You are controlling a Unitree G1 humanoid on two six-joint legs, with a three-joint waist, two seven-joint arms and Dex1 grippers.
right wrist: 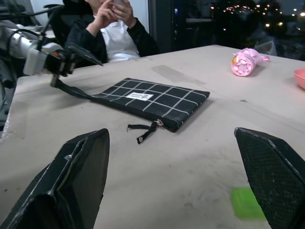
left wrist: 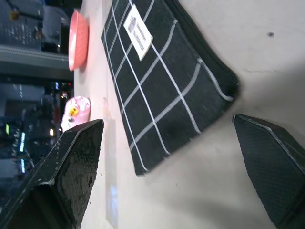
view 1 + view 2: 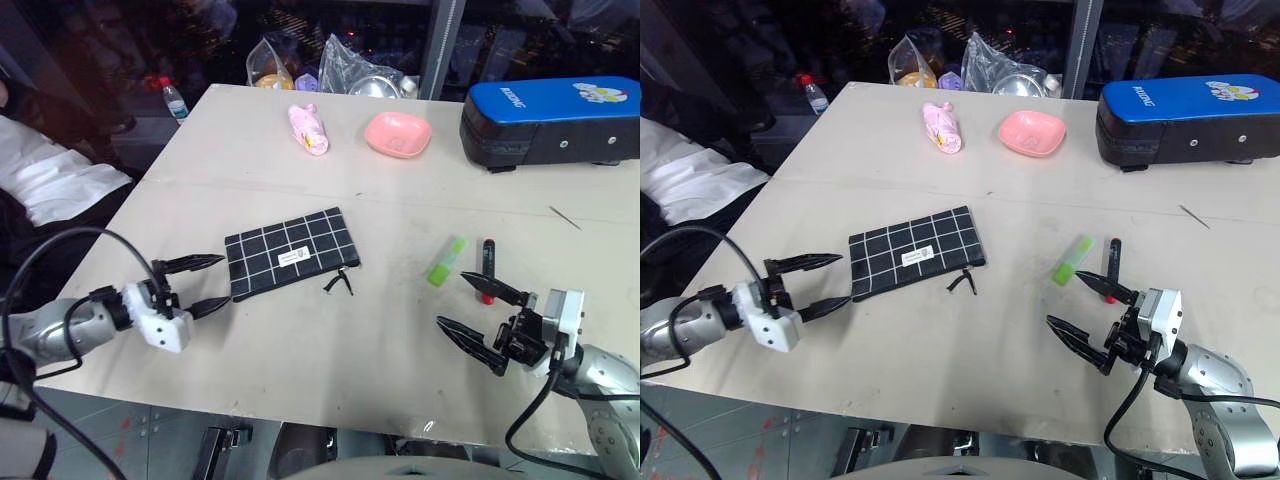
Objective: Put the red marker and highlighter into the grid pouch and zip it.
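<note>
Left arm: your left arm reaches in low from the counter's (image 3: 300,340) left edge, its pincer (image 3: 208,283) pointing across toward the grid pouch (image 3: 290,252).
Left pincer: spread wide and holding nothing; the lower fingertip sits right at the pouch's left end, though you can't tell whether it touches.
Right arm: your right arm sits low at the near right corner, its pincer (image 3: 476,310) aimed left across the counter.
Right pincer: spread wide and empty, hanging just in front of the red marker (image 3: 487,266).
Grid pouch: flat near the counter's middle, zipper pull (image 3: 340,281) trailing off its near right corner.
Highlighter (image 3: 446,260): lying just left of the red marker, apart from it.
Writing: the pouch's small white label (image 3: 292,257) carries print too small to read; the blue case (image 3: 550,120) at the far right has white lettering you can't make out.
</note>
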